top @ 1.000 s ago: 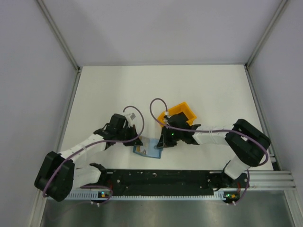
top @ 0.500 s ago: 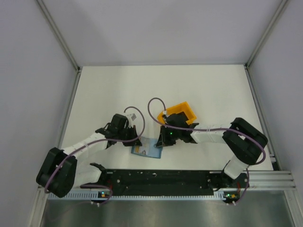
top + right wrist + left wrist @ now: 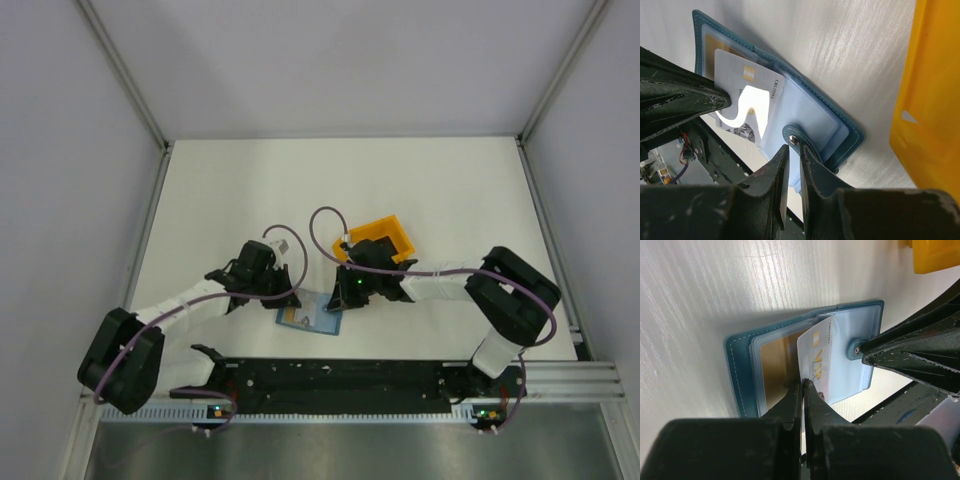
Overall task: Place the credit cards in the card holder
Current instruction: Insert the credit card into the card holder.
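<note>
- The left gripper (image 3: pixel 802 386) has its jaws pressed together on the near edge of a white credit card (image 3: pixel 822 357), with no gap showing between the fingers.
- The card carries a gold chip patch and gold "VIP" lettering, and it is held at a slant over the open card holder (image 3: pixel 740 375).
- Its far edge reaches the clear pocket inside the holder; whether it has entered the pocket I cannot tell.
- The right gripper (image 3: pixel 792 157) has its jaws drawn nearly together, pinching the holder's snap tab (image 3: pixel 792 137) and the pale clear sleeve beneath it.
- The two grippers face each other across the holder, close but apart, with the card between them.
- The teal-blue holder lies opened flat on the white tabletop (image 3: pixel 715 290), just in front of the arms' bases in the top view, with a yellowish card visible behind its clear window.
- An orange tray (image 3: pixel 930 100) sits on the tabletop just beyond the holder, on the right gripper's side, not touching it.
</note>
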